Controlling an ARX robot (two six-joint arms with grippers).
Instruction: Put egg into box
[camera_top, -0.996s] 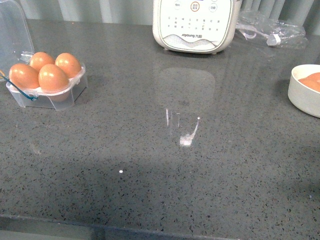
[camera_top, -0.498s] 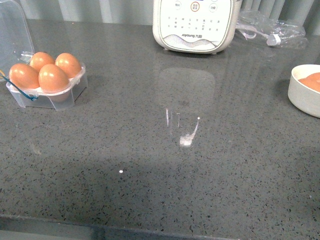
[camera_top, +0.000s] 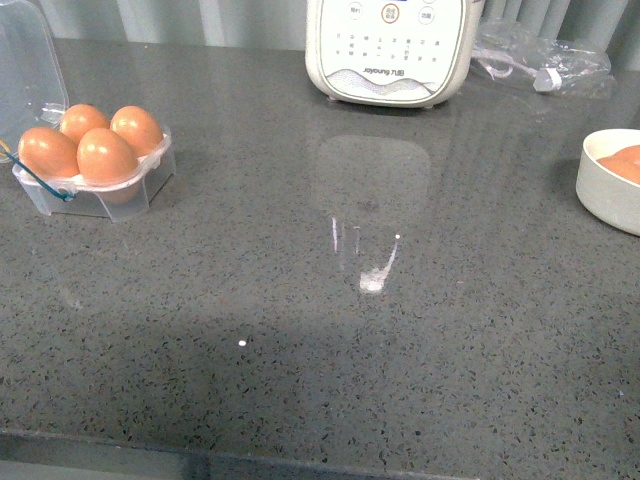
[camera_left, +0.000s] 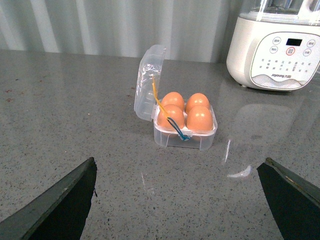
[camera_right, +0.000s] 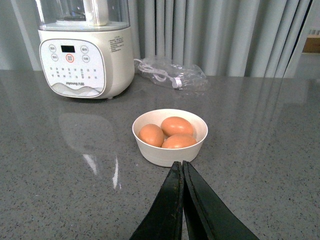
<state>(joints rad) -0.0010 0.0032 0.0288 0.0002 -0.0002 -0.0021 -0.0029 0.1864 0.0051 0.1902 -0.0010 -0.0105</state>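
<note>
The small clear plastic four-cup box (camera_top: 95, 190) sits near the far left corner of the grey speckled stone worktop (camera_top: 300, 350). Its hinged clear lid (camera_left: 147, 82) stands open, and a thin blue-yellow cord (camera_left: 172, 122) hangs over its front. All four cups are filled with smooth orange-brown eggs (camera_top: 107, 156), so there is no free seat left. To my eye the loading is finished.

Three more eggs lie in the round white bowl (camera_right: 165, 152) at the right edge of the worktop, well apart from the box. I see nowhere for them to go. If anything is left to do, it would be folding the lid down, which would call for a light push from behind the hinge without jostling the eggs.

The left gripper (camera_left: 178, 162) hangs over the worktop facing the box. Its jaws are spread wide, holding nothing and touching nothing. The right gripper (camera_right: 181, 165) faces the bowl with its jaws pressed together, tips meeting, nothing between them and clear of the bowl's rim.

The big white button-fronted appliance (camera_top: 388, 50) stands midway along the far edge. A crumpled clear plastic bag (camera_right: 167, 72) lies just beside it towards the far right corner.
</note>
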